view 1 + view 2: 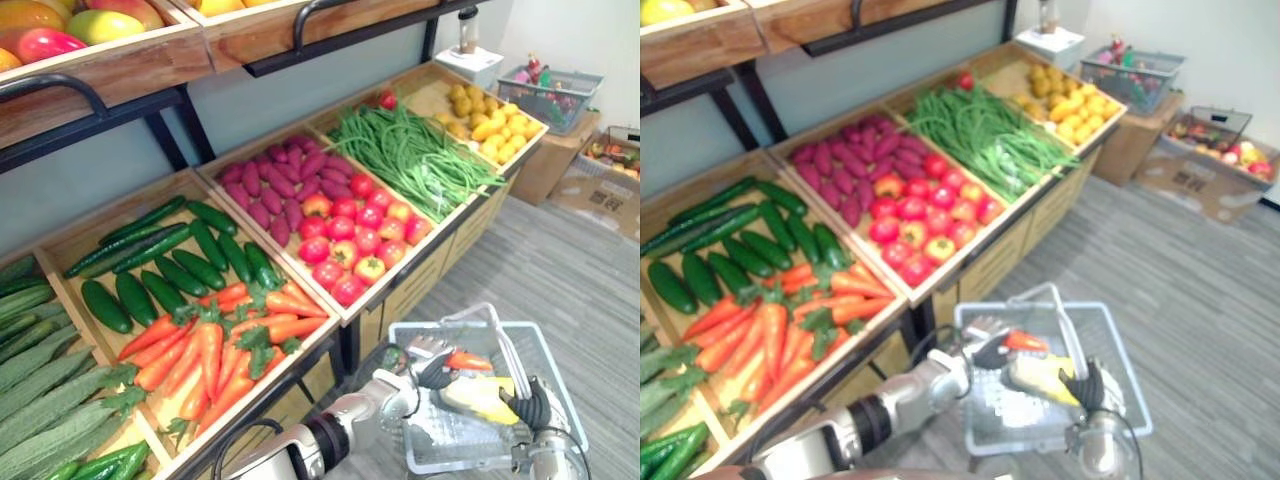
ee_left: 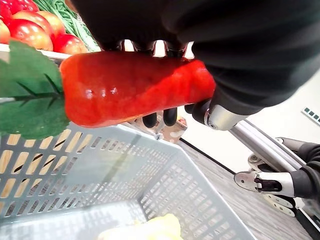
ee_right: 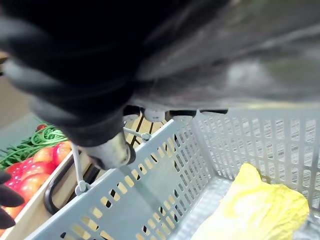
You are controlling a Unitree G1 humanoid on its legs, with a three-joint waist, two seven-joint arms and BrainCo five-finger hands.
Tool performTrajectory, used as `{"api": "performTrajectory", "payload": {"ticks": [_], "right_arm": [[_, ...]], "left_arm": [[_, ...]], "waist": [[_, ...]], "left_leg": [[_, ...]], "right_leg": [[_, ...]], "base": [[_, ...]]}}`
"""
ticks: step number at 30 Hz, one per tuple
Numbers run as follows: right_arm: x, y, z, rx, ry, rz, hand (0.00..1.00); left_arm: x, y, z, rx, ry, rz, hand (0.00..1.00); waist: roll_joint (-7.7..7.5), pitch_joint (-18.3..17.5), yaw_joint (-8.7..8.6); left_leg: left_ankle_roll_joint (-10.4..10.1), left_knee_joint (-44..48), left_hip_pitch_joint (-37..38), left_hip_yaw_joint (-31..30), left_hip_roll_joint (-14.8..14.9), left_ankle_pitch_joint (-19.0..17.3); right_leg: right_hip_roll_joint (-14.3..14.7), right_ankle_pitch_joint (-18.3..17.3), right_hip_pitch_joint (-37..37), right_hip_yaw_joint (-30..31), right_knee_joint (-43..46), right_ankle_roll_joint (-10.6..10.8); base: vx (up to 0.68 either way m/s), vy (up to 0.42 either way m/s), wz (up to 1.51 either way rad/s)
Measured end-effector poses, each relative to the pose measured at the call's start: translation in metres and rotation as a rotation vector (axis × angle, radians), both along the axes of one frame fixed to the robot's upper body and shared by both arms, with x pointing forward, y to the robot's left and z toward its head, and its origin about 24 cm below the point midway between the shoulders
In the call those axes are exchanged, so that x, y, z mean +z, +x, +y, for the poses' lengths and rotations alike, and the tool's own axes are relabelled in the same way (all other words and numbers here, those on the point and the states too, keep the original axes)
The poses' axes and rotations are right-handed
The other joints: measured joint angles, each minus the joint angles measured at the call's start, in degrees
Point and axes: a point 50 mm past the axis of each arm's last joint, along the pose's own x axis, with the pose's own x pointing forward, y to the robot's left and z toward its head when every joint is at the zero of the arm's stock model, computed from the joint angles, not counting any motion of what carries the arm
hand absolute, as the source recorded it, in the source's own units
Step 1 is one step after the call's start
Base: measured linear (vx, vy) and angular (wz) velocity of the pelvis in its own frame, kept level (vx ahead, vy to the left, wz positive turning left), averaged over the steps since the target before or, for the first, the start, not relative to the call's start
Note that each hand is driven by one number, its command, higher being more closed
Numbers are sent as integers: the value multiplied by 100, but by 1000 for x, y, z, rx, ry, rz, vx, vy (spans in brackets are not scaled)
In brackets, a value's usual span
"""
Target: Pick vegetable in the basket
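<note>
My left hand (image 1: 430, 368) is shut on an orange carrot (image 2: 135, 87) with green leaves (image 2: 30, 95) and holds it just above the grey plastic basket (image 1: 545, 350). In the eye views the carrot (image 1: 1026, 341) hangs over the basket's far left part. A yellow vegetable (image 1: 1040, 378) lies on the basket's floor. Over the basket's right part, my right hand (image 1: 535, 405) grips the basket by its handle and holds it off the floor. Its fingers curl around the basket's handle in the right wrist view.
To the left runs a wooden produce stand with crates of carrots (image 1: 215, 350), cucumbers (image 1: 180, 270), tomatoes (image 1: 355, 240), purple tubers (image 1: 275, 185), green beans (image 1: 415, 155) and yellow fruit (image 1: 495, 125). Cardboard boxes (image 1: 600, 180) and another basket (image 1: 550, 90) stand at the far right.
</note>
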Motion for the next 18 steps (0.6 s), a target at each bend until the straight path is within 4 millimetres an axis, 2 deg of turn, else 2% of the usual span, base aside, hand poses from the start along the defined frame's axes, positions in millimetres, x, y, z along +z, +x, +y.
{"api": "performTrajectory", "payload": {"ticks": [7, 12, 13, 18], "right_arm": [[1, 0, -2, -7, -3, -3, 100], [1, 0, -2, -9, -5, -4, 100], [1, 0, -2, -10, -6, -4, 100], [2, 0, -5, -18, -9, -7, 100]], "left_arm": [[-6, 0, 3, 10, 25, 17, 100], [-4, -3, -3, -1, 11, 19, 100], [-4, -3, -5, -4, 8, 19, 0], [-3, -13, -16, -72, 8, 14, 0]], "waist": [[-39, 24, 2], [-49, 31, 1], [-49, 31, 1], [-50, 34, -1]], "left_leg": [[-2, 2, -7, -1, -1, -7], [-3, 5, -11, -4, -2, -13], [-3, 5, -12, -5, -2, -13], [-3, 10, -10, -14, -2, -17]], "right_leg": [[-1, 0, -3, -1, -10, 0], [-3, -1, -3, -2, -13, 2], [-3, -1, -3, -3, -13, 2], [-7, -2, 3, -7, -9, 3]], "base": [[0, 0, 0], [0, 0, 0], [0, 0, 0], [0, 0, 0]]}}
